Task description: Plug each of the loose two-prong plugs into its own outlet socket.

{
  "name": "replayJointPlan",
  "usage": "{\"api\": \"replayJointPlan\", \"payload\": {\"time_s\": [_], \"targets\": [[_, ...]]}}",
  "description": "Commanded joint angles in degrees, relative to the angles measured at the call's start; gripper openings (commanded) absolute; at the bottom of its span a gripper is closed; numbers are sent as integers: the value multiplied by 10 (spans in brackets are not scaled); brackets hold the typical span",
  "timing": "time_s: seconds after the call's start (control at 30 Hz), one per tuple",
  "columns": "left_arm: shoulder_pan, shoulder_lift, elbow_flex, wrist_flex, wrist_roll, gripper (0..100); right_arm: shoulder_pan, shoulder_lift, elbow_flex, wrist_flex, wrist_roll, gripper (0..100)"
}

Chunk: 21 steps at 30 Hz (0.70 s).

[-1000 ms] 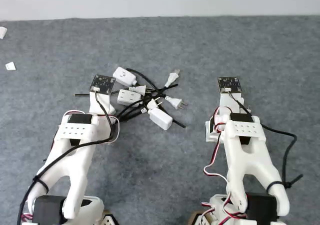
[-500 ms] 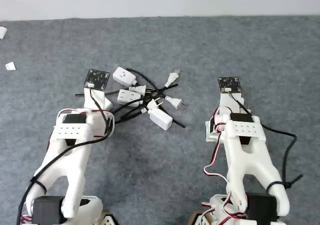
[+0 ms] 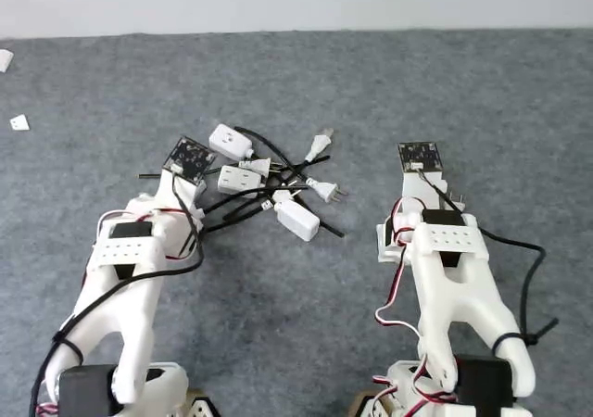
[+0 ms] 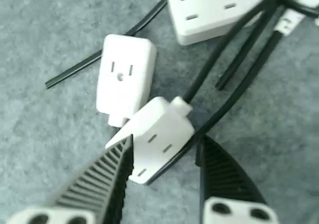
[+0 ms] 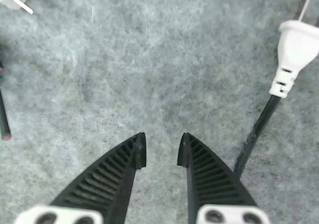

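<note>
My left hand [image 4: 164,145] is sitting open around a white outlet socket [image 4: 160,127] in the cable pile [image 3: 269,190]; my right hand [image 5: 162,143] is hovering slightly open over the tabletop [image 5: 149,69], a loose plug [image 5: 297,42] lying near it

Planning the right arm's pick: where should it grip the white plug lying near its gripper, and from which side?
Probably take the white plug by its molded body, behind the prongs, pinching across its width from above. It lies flat on the carpet, cord leaving the opposite end, both sides free.
</note>
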Motion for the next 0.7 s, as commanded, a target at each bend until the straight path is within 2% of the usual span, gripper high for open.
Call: {"api": "replayJointPlan", "payload": {"time_s": [0.0, 0.17, 0.5, 0.67], "targets": [[-12, -16, -11, -14, -43, 196, -5, -3, -4, -12, 9, 114], [-18, -13, -7, -62, -71, 197, -6, -3, -4, -13, 9, 114], [-17, -11, -6, -64, -213, 199, -5, -3, -4, -13, 9, 114], [-16, -11, 7, -63, -224, 199, -5, -3, -4, -13, 9, 114]]}}
